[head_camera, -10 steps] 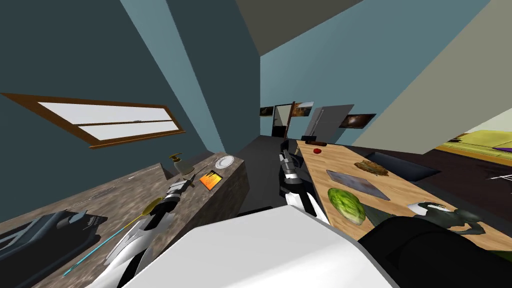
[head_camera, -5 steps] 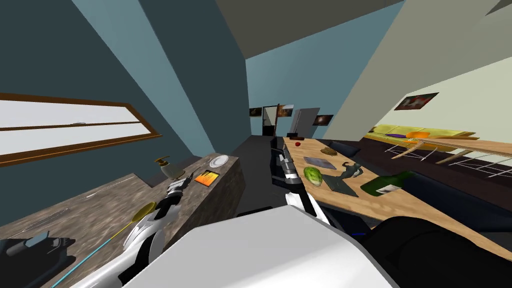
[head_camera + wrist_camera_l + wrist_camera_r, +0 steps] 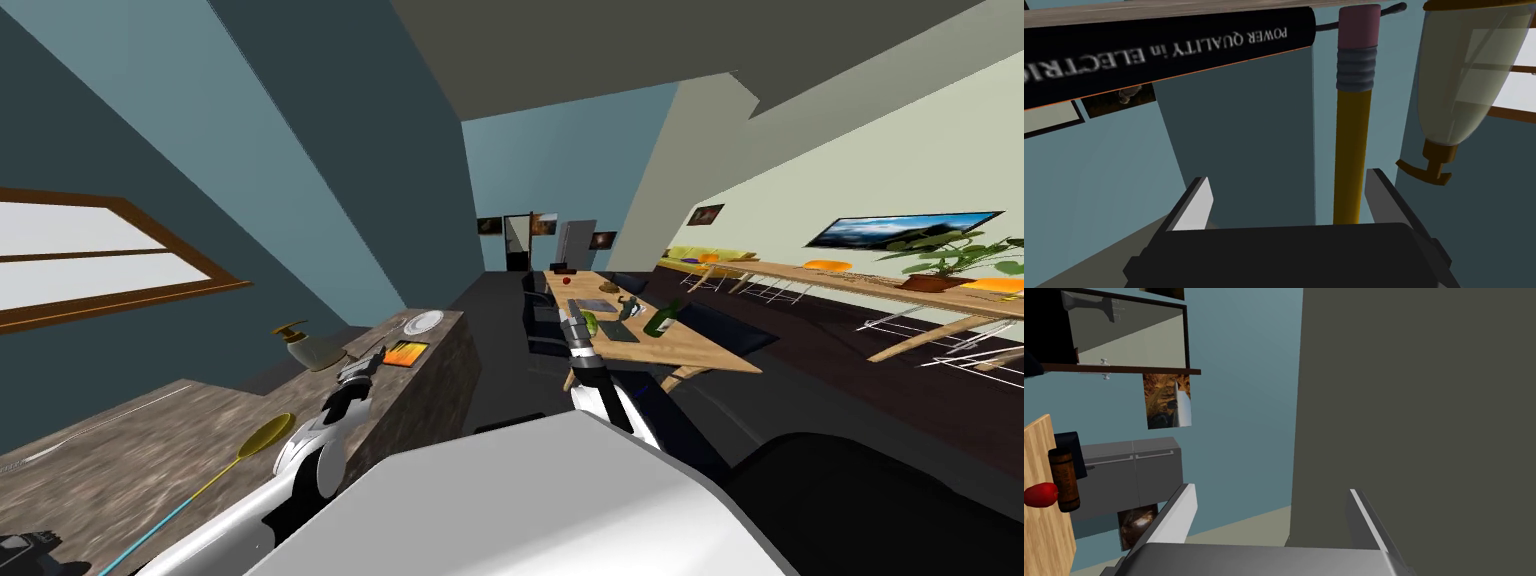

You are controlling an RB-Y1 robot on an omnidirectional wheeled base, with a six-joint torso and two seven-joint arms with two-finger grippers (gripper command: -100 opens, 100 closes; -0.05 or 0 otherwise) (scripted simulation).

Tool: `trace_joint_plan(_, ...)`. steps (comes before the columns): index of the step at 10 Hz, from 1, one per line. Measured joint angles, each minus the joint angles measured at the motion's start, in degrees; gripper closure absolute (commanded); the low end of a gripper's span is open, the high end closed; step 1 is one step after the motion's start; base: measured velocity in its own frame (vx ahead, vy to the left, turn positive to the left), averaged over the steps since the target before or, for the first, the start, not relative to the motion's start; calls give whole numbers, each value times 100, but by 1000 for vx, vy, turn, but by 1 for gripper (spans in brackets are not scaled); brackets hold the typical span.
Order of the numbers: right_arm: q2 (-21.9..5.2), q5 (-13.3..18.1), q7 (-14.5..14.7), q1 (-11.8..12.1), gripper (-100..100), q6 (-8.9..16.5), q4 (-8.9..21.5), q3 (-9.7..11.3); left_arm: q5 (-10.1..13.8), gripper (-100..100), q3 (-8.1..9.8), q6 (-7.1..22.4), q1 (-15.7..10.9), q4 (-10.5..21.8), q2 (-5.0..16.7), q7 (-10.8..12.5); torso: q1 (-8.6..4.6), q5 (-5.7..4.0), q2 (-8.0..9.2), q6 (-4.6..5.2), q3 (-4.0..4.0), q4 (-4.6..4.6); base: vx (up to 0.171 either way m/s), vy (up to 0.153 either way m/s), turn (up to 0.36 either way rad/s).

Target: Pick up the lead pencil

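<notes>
Left hand (image 3: 1288, 176) spread open around upright yellow lead pencil (image 3: 1351, 150), shaft just beside one finger; pink eraser (image 3: 1359, 25) between black book (image 3: 1174, 45) and soap dispenser (image 3: 1464, 75).

Head camera level, above counter (image 3: 150, 440); left wrist close behind pencil (image 3: 1351, 150); both share soap bottle (image 3: 1464, 85).

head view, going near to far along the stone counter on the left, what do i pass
yellow swatter with the blue handle → soap dispenser → white plate at the far end. The orange book is left out: it lies about level with the dispenser.
</notes>
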Motion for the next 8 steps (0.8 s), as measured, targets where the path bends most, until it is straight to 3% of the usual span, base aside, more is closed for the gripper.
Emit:
trace_joint_plan(1, 0, 0, 0, 3, 0, 0, 0, -1, 3, 100, 5, 14, -10, 15, 0, -28, 1, 0, -38, -6, -21, -7, -17, 1, 8)
trace_joint_plan(5, 0, 0, 0, 4, 0, -1, 0, -1, 0, 100, 1, 11, -9, 13, -2, -29, 8, 3, -82, -10, -47, -18, -2, 0, -3)
trace_joint_plan(6, 0, 0, 0, 4, 0, -1, 0, -1, -1, 0, 1, 11, -9, 13, -2, -30, 9, 3, -83, -10, -48, -19, 0, 0, 0)
trace_joint_plan(7, 0, 0, 0, 4, 0, -1, 0, -1, -1, 100, 1, 10, -9, 13, -2, -30, 10, 3, -83, -10, -48, -19, 159, -19, 346)
trace_joint_plan(8, 0, 0, 0, 8, 0, -1, -1, -2, -54, 100, -117, -66, 113, -109, 11, 97, 7, -3, -121, -35, -67, -24, 232, -5, 416)
